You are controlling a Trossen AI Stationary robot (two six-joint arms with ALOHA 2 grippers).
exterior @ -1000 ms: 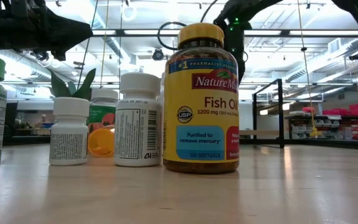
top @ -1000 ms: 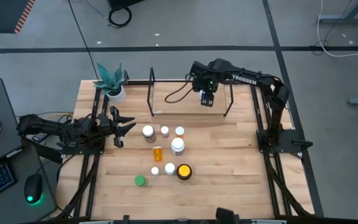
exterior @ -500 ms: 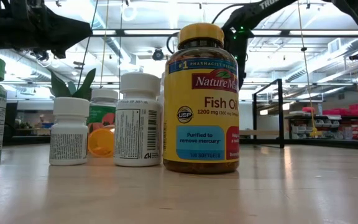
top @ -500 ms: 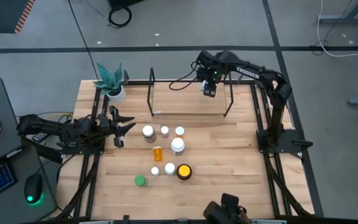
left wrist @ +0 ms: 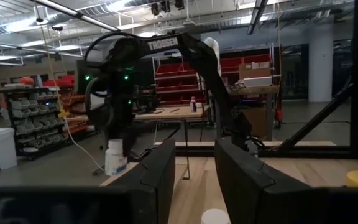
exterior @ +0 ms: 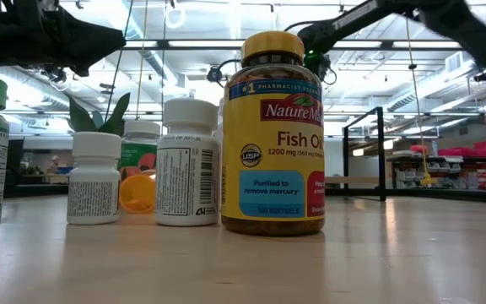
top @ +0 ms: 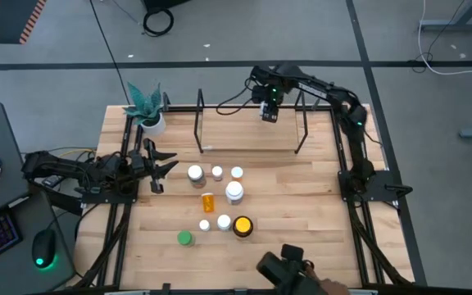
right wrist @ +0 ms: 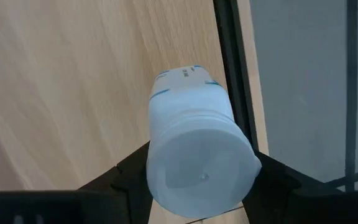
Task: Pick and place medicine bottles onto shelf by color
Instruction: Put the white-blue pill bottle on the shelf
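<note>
Wooden boards form the counter (top: 301, 205), which is ringed by grey floor in the high view. At its far edge the shelf (top: 248, 123) of thin black rods is seen, with a potted plant (top: 147, 108) at its left end.

Over the far right part of the shelf the right tool (top: 270, 111) is held, closed on a white bottle (right wrist: 197, 158); in the right wrist view the bottle's cap is seen between the two dark fingers, above the counter's edge and a black rod.

Mid-counter the remaining bottles are gathered: a row of three white-capped ones (top: 216, 172), a larger white-capped one (top: 233, 192), an orange bottle (top: 209, 201) lying on its side, two small white ones (top: 214, 223), a yellow-lidded bottle (top: 242, 224) and a green-capped bottle (top: 185, 238).

At the left side the left tool (top: 158, 164) is parked high, its fingers (left wrist: 244, 177) a little apart with nothing between them.
</note>
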